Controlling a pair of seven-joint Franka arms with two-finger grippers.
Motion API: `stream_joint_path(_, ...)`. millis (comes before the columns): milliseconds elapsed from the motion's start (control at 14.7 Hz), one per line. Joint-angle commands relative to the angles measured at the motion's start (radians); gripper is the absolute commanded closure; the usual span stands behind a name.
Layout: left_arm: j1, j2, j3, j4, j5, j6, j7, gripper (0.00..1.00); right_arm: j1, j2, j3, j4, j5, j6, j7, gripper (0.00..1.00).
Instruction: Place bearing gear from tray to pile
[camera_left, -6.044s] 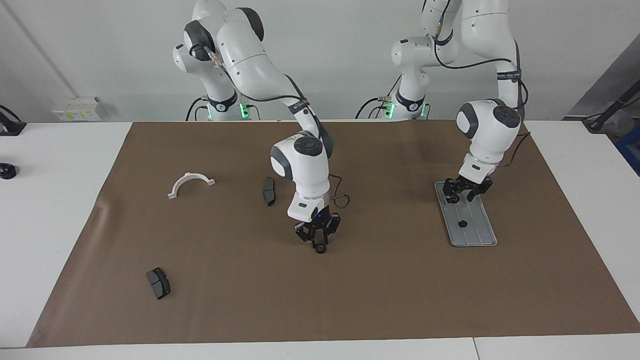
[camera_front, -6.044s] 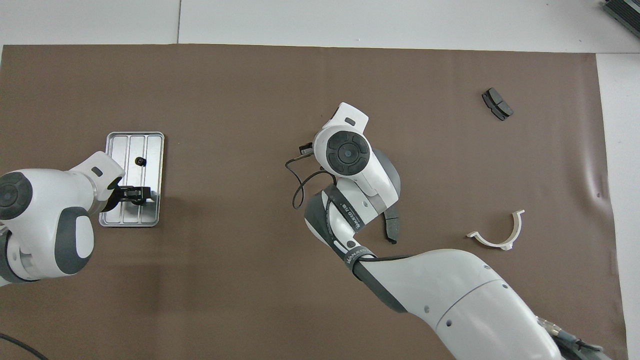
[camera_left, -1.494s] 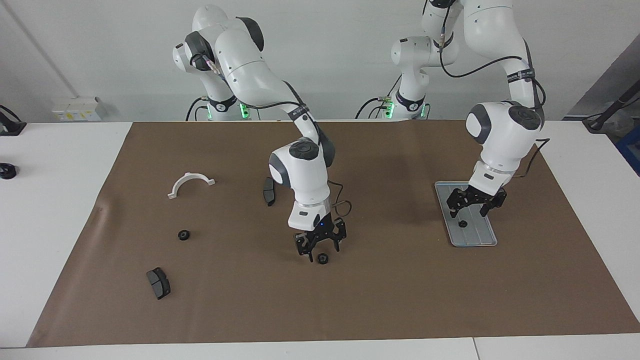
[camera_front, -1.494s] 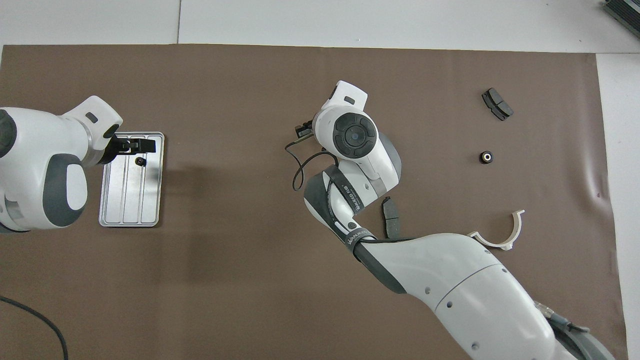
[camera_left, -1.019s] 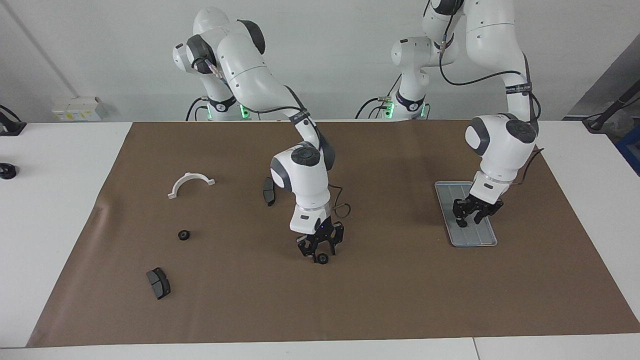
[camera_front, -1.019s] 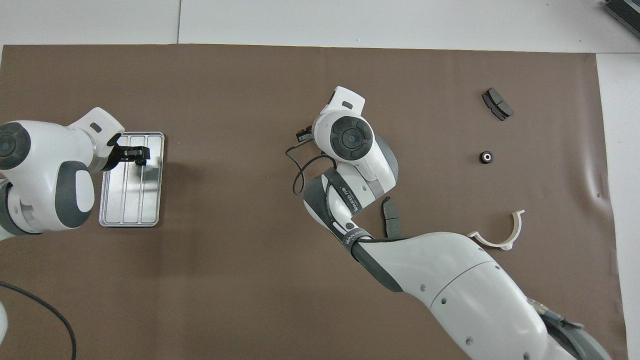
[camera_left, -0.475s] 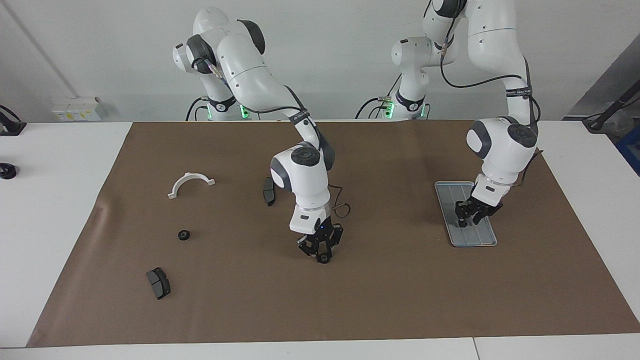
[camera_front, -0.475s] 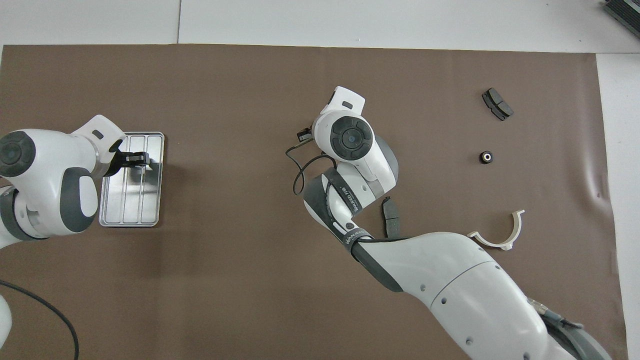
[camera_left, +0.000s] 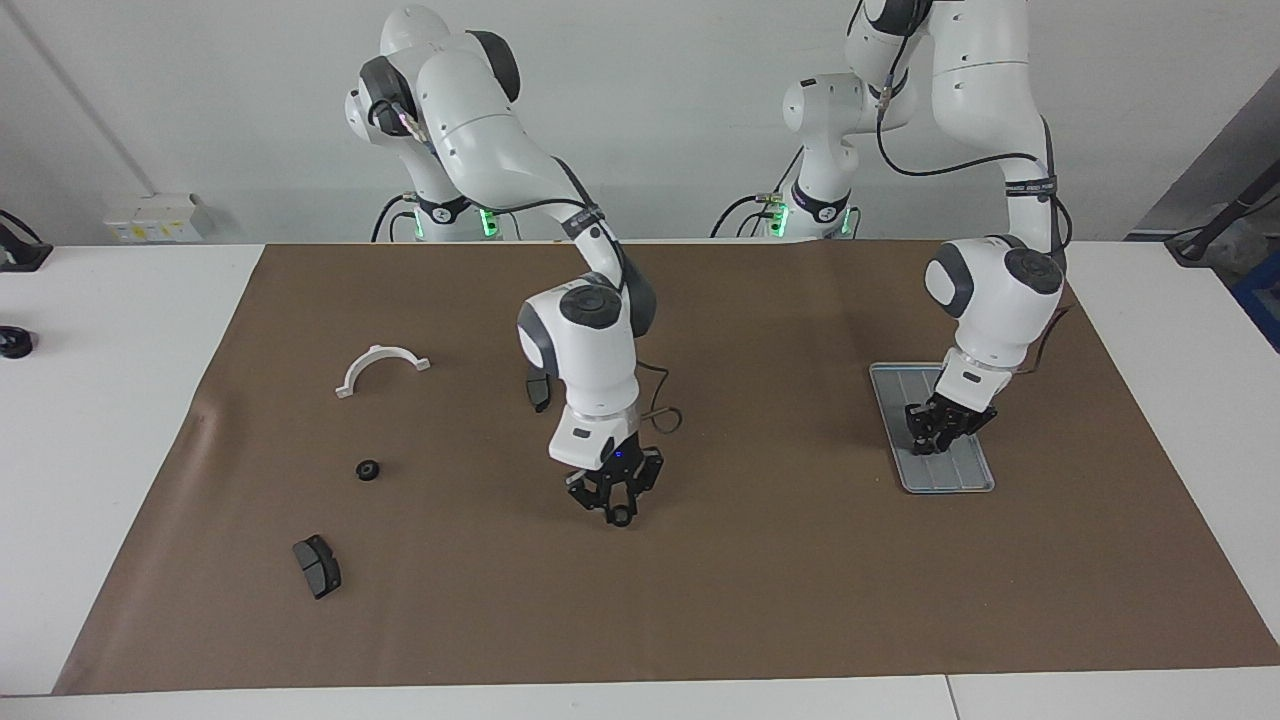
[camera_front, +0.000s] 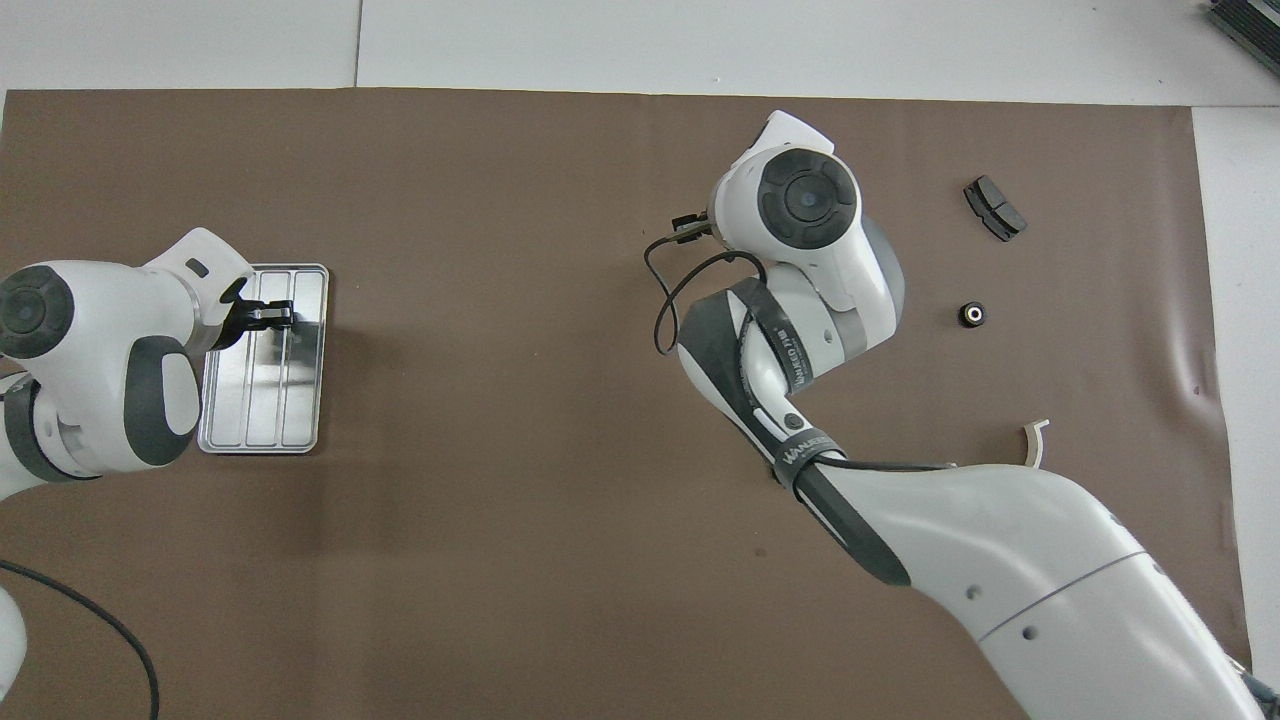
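The silver tray (camera_left: 962, 468) (camera_front: 255, 410) lies toward the left arm's end of the mat. My left gripper (camera_left: 926, 444) (camera_front: 281, 318) is down on it, shut on a small black bearing gear that its fingers mostly hide. My right gripper (camera_left: 618, 510) hangs just over the middle of the mat, shut on a second bearing gear (camera_left: 622, 518). The overhead view hides that gripper under its own wrist. A third bearing gear (camera_left: 368, 469) (camera_front: 971, 314) lies alone on the mat toward the right arm's end.
A white half-ring bracket (camera_left: 381, 364) (camera_front: 1036, 436) and a dark brake pad (camera_left: 317, 566) (camera_front: 994, 208) lie near the lone gear. Another brake pad (camera_left: 538, 388) is partly covered by the right arm. A cable loops from the right wrist.
The left gripper moved across the tray and shut on the gear there. The right gripper shut on the gear at mid-mat, raised it and carried it toward the right arm's end.
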Motion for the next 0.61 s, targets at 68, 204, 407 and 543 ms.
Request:
stream_joint_path(68, -0.021, -0.035, -0.005, 0.018, -0.016, 0.008, 0.016, 1.00, -0.118, -0.273, 0.016, -0.335, 0.001, -0.002, -0.091, 1.00)
stream_joint_path(204, -0.065, -0.036, -0.004, 0.052, -0.016, 0.007, 0.001, 1.00, -0.159, -0.342, 0.016, -0.477, 0.010, 0.017, -0.131, 1.00)
stream_joint_path(407, -0.157, -0.016, -0.004, 0.110, -0.016, 0.028, -0.098, 1.00, -0.214, -0.386, 0.016, -0.650, 0.030, 0.153, -0.161, 1.00)
stream_joint_path(543, -0.223, -0.004, -0.002, 0.132, -0.014, 0.049, -0.151, 1.00, -0.245, -0.382, 0.016, -0.672, 0.032, 0.173, -0.205, 1.00)
